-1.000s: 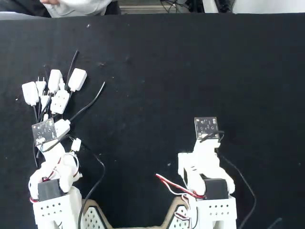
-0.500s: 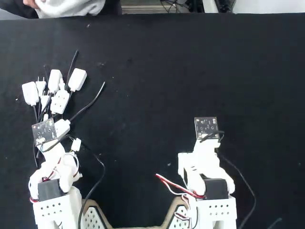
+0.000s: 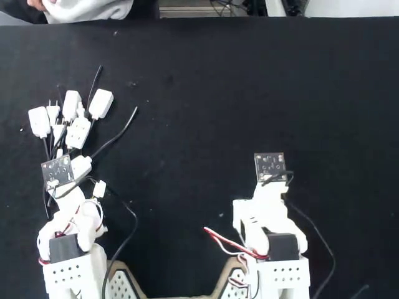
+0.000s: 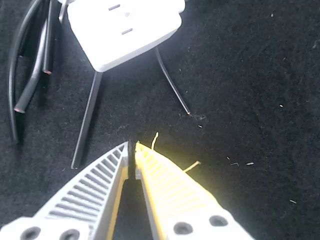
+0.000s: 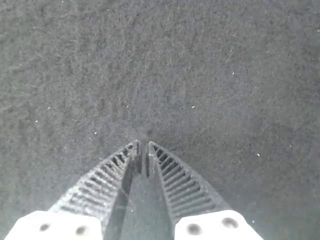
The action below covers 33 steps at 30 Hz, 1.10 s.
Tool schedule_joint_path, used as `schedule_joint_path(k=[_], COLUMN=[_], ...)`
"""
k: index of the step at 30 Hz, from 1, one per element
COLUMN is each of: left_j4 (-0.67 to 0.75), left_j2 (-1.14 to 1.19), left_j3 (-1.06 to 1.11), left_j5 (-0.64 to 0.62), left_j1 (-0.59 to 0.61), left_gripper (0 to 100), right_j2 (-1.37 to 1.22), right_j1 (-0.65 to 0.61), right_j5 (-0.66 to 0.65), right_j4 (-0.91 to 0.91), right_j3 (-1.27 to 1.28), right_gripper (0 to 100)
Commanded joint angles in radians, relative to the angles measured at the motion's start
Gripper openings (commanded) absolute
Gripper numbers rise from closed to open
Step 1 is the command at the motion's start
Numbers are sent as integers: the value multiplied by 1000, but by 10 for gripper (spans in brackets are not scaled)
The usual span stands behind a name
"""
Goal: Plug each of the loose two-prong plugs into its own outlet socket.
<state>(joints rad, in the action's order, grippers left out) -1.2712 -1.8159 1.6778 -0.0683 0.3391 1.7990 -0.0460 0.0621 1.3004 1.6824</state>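
A cluster of white outlet sockets and two-prong plugs (image 3: 68,118) with short black cords lies at the table's left. One white outlet socket (image 4: 125,27) with two slots lies just ahead of my left gripper (image 4: 132,147), which is shut and empty over the black cloth. A small white cable connector of the arm's own lies beside the left arm. My right gripper (image 5: 142,146) is shut and empty above bare black cloth, near the table's front right of centre.
Black cord ends (image 4: 30,65) lie beside the socket. A black cable (image 3: 128,237) runs from the left arm toward the front edge. A person's sleeve (image 3: 81,7) shows beyond the far edge. The black table (image 3: 249,81) stretches open to the right.
Neither arm nor any plug has moved. The person's sleeve at the far edge shifted slightly to the left.
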Motion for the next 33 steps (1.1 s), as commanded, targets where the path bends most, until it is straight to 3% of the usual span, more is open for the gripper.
schedule_joint_path(k=[1,8,13,16,18,21,25,27,33], left_j4=[-3,28,209,284,341,454,549,582,562], left_j2=[-5,-8,-8,-8,-8,-8,-8,-8,-6], left_j3=[21,7,-105,-166,-188,-182,-156,-179,-427], left_j5=[3,8,8,8,64,284,445,465,459], left_j1=[-7,24,285,398,470,553,561,552,541], left_gripper=[31,33,33,33,33,34,34,46,220], right_j2=[97,97,97,97,96,96,96,96,94], right_j1=[-11,-6,-6,-6,-6,-6,-3,25,54], right_j5=[8,-28,-120,-239,-313,-382,-397,-399,-397], right_j4=[5,-66,-190,-245,-281,-333,-338,-305,-256], right_j3=[2,2,1,-2,-13,-67,-248,-383,-756], right_gripper=[12,12,12,12,12,12,12,12,12])
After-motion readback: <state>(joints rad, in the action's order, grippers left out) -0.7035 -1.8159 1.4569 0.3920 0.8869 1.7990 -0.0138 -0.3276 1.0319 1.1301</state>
